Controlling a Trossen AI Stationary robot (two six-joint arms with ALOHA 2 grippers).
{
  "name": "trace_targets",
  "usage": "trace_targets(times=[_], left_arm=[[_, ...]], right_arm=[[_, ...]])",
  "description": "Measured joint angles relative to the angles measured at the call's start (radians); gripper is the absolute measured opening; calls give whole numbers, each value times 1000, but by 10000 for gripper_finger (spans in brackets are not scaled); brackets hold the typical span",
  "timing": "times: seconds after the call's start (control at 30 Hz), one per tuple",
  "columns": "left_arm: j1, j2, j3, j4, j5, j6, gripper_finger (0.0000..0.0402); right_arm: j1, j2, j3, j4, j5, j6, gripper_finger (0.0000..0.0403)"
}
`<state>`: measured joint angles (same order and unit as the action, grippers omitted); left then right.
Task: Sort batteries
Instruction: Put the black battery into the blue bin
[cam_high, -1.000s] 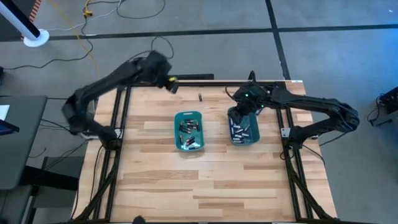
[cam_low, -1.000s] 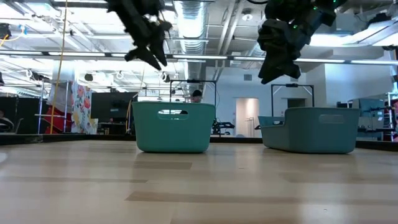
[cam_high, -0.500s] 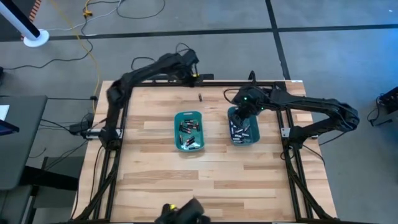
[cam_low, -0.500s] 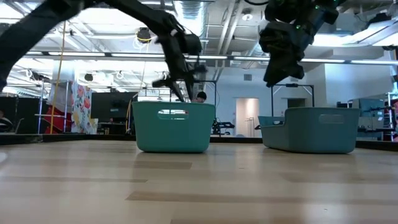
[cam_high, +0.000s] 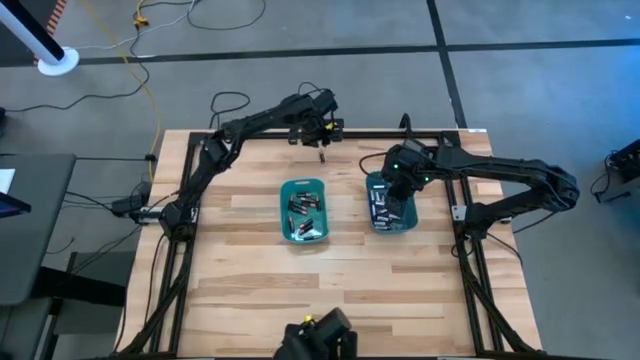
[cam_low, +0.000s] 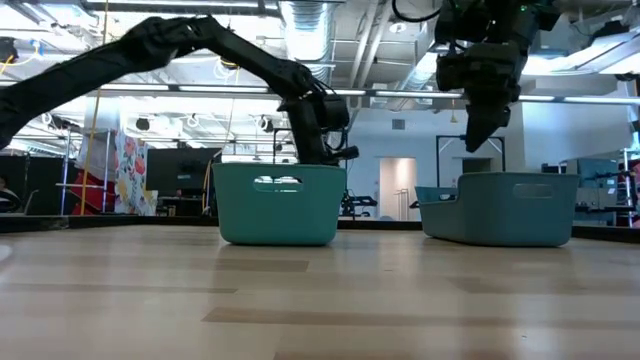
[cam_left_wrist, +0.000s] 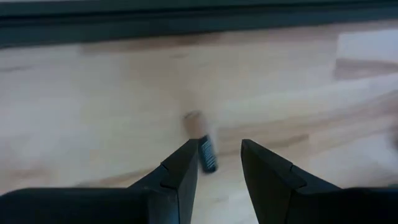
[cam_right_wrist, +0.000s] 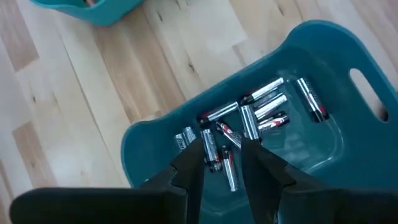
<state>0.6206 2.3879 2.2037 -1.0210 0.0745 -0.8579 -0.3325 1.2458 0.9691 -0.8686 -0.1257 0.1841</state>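
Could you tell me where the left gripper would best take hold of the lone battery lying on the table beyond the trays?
Probably across its middle, coming straight down. The loose battery lies flat on the bare table, apart from both trays, so only its rounded sides are free. The left gripper is open above it, with the battery close by one finger, so centre over it first and close across the short width.

- My left gripper (cam_left_wrist: 219, 163) has dark, near-black fingers.
- The lone battery (cam_left_wrist: 203, 140) by them is black with a coppery end.
- The table (cam_high: 250, 260) is pale wood in butcher-block strips.
- Both trays, the left tray (cam_high: 304, 210) and the right tray (cam_right_wrist: 323, 146), are teal.
- The batteries (cam_right_wrist: 258, 115) under my right gripper (cam_right_wrist: 224, 163) are silvery and black with red marks.
- My arms are black.
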Motion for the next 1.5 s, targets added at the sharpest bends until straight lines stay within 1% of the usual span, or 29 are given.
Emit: trace_targets(times=[0.1,0.23,0.37,0.53,0.77,1.07,1.17,1.3,1.5], left_arm=[[-4,48,58,13,0,-17,118],[-3,102,106,-23,1,-29,118],[6,118,110,-47,5,-42,118],[8,117,107,-43,1,-56,118],[4,117,106,-88,0,-74,118],[3,122,105,-53,1,-115,118],[1,150,113,-39,44,-134,117],[5,149,120,-37,51,-134,109],[10,153,118,-50,64,-108,83]], right_arm=[[-2,-13,-1,-20,0,-20,122],[-2,-56,-15,-23,0,-31,122],[-17,-120,-69,-14,0,-23,122],[-66,-194,-131,-14,0,7,122],[-103,-264,-152,-11,0,26,122],[-98,-287,-153,-17,0,29,122],[-86,-287,-153,-22,0,34,122],[-64,-287,-153,-42,0,44,122],[-39,-287,-153,-47,0,52,122]])
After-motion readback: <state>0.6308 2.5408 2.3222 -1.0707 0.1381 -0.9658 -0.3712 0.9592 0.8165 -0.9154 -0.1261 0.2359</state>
